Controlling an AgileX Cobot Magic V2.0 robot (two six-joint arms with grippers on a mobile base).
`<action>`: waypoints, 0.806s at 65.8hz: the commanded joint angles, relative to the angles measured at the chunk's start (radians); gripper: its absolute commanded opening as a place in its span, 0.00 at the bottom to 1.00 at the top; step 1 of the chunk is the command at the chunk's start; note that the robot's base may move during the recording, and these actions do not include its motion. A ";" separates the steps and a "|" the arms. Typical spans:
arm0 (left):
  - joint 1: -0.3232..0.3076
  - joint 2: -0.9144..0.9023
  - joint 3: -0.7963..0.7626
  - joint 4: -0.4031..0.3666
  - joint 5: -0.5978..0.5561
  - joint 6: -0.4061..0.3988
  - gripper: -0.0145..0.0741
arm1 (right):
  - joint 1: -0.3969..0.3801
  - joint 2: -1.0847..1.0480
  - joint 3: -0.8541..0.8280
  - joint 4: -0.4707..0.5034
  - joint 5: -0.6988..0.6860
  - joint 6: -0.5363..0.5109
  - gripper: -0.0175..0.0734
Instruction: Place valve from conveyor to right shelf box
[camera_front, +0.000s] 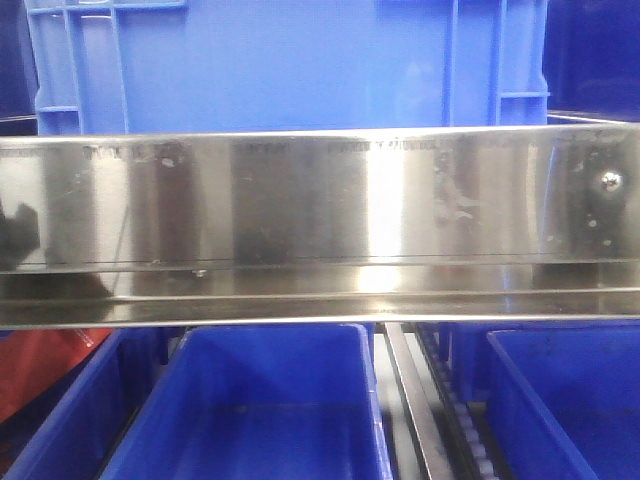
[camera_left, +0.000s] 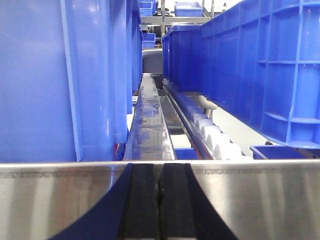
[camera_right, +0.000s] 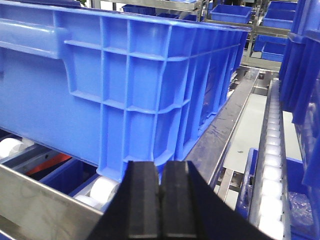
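Left gripper (camera_left: 160, 200) and right gripper (camera_right: 161, 205) both pressed together, empty. Valve out of view, conveyor in view. Judged pre-pick; next: locate valve. Blue crate (camera_right: 115, 85) at 11 o'clock.

front: close, facing steel rail (camera_front: 320, 200) | wrists: along shelf lanes

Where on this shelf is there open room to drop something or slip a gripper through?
Open: the lower blue bin under the steel rail, apparently empty. Tight: the narrow channel between the upper blue crates, where the shut left gripper points.
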 joint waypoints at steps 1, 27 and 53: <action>0.004 -0.006 -0.001 -0.007 -0.027 -0.004 0.04 | -0.001 -0.005 0.003 -0.008 -0.023 0.003 0.01; 0.004 -0.006 -0.001 -0.007 -0.027 -0.004 0.04 | -0.001 -0.005 0.003 -0.008 -0.023 0.003 0.01; 0.004 -0.006 -0.001 -0.007 -0.027 -0.004 0.04 | -0.009 -0.005 0.003 -0.003 -0.023 0.003 0.01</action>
